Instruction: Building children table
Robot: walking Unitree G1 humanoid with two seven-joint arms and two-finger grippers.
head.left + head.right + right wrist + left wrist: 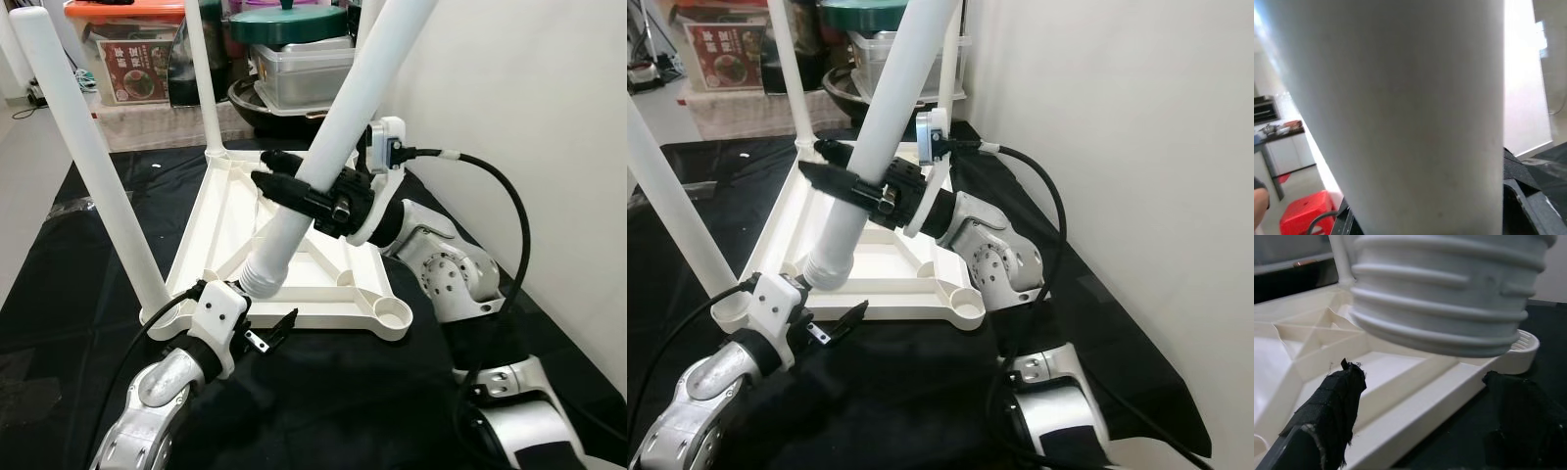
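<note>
**Ana:** Left eye view first: the right gripper (294, 189) is clamped around the loose white leg (338, 137) partway up, and the leg leans, its ribbed threaded end (1449, 308) low over the upturned tabletop (333, 279), just above the left gripper (269, 333).

**Ben:** And that one?

**Ana:** Its fingers (1334, 406) are spread with nothing between them, just under the threaded end, beside the tabletop's near edge.

**Ben:** How will the leg handle?

**Ana:** I'd judge it hollow plastic: light, stiff, smooth, so likely to slip or twist in a hard pinch. Holding mid-shaft as now gives leverage; a second hold close to the threads would steady it. The empty corner socket (394, 315) sits below the right gripper, near its arm; that looks like the target.

**Ben:** The other legs?

**Ana:** Three stand screwed in: one (83, 157) close beside the left gripper, two (209, 78) at the far corners.

**Ben:** Surface, room?

**Ana:** Black cloth (69, 294) under everything, probably with little grip under the tabletop. A white wall (529, 88) close on the right arm's outer side; pots (289, 49) and a box (132, 49) beyond the tabletop.
</note>
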